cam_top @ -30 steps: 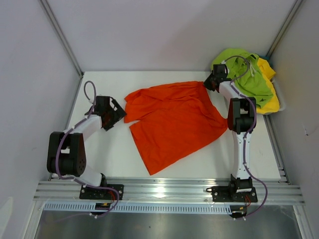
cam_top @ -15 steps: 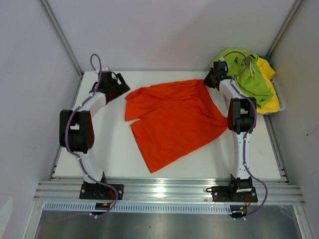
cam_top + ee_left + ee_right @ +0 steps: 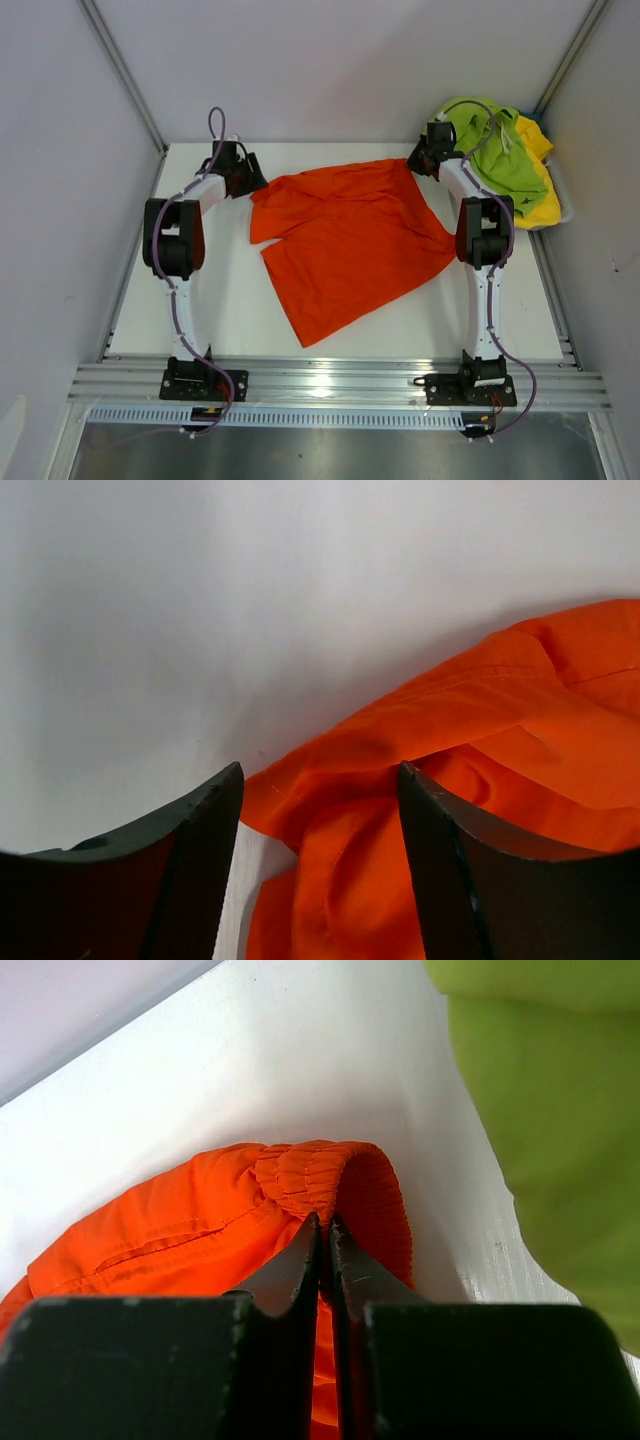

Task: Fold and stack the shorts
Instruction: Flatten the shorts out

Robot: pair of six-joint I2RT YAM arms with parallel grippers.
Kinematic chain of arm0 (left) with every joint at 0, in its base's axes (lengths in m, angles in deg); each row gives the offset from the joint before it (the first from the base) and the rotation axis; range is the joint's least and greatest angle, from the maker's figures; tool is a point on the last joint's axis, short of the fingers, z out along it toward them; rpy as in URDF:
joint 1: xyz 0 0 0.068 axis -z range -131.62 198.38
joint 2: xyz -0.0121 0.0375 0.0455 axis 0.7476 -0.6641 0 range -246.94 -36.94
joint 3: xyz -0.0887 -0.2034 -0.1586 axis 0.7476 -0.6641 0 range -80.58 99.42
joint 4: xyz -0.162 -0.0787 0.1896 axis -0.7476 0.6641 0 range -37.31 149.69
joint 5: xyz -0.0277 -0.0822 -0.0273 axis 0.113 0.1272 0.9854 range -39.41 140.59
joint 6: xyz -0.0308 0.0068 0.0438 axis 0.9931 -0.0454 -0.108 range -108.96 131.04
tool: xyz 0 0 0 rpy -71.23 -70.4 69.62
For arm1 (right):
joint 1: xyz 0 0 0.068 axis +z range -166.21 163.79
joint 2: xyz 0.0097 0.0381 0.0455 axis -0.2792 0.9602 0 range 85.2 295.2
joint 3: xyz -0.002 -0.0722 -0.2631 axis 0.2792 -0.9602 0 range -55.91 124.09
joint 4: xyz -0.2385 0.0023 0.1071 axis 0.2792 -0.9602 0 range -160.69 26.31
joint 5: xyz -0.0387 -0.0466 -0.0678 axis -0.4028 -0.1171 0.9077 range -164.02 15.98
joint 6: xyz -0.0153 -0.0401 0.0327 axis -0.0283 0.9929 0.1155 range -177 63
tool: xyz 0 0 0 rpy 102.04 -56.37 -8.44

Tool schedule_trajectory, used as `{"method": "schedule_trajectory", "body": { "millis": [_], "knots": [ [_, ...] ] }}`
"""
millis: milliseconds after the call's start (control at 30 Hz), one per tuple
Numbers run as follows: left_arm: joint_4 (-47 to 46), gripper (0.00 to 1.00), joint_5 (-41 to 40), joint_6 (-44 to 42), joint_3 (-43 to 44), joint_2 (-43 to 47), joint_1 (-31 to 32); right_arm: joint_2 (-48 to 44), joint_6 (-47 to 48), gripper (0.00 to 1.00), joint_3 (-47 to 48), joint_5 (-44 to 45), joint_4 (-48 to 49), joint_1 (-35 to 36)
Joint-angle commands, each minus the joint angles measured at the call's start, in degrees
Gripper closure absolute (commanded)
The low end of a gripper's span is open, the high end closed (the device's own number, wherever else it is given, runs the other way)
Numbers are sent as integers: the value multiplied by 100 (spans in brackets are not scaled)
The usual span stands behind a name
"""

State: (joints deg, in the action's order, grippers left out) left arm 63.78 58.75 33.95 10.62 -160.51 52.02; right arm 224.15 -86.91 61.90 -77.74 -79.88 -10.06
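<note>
The orange shorts (image 3: 345, 235) lie spread on the white table. My right gripper (image 3: 417, 162) is shut on their elastic waistband (image 3: 325, 1185) at the far right corner. My left gripper (image 3: 254, 183) is open at the shorts' far left corner; in the left wrist view the orange fabric (image 3: 330, 810) lies between its two fingers (image 3: 205, 850), which stand apart around it. Lime green shorts (image 3: 490, 150) lie on yellow shorts (image 3: 545, 200) in a pile at the far right, and the green ones also show in the right wrist view (image 3: 550, 1110).
The pile rests in a white tray (image 3: 565, 205) at the table's far right corner. Grey walls (image 3: 60, 150) and metal frame posts (image 3: 125, 75) close in the table on three sides. A metal rail (image 3: 330, 385) runs along the near edge.
My left arm has swung from the table's left side toward the far edge and now has its open gripper at the orange shorts' far left corner. The right gripper has stayed put.
</note>
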Motion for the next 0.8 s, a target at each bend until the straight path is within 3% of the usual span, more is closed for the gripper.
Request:
{"method": "schedule_trajectory", "body": {
  "millis": [0, 400, 533, 600, 700, 733, 767],
  "knots": [
    [94, 35, 133, -305, 425, -141, 49, -325, 100, 93, 285, -75, 54, -26],
    [1465, 40, 89, -508, 2015, -1090, 146, -290, -67, 93, 268, -242, 124, -44],
    [1545, 56, 150, -534, 2095, -1161, 146, -273, -94, 93, 268, -269, 125, -44],
    [1528, 58, 299, -604, 2051, -1126, 146, -264, -94, 93, 268, -287, 133, -53],
    [1379, 74, 563, -701, 1841, -1003, 146, -264, -103, 93, 268, -278, 133, -62],
    [1317, 99, 616, -727, 1797, -968, 146, -255, -103, 94, 268, -278, 124, -53],
    [1299, 100, 651, -727, 1692, -933, 137, -246, -111, 93, 268, -278, 133, -53]
  ]
}}
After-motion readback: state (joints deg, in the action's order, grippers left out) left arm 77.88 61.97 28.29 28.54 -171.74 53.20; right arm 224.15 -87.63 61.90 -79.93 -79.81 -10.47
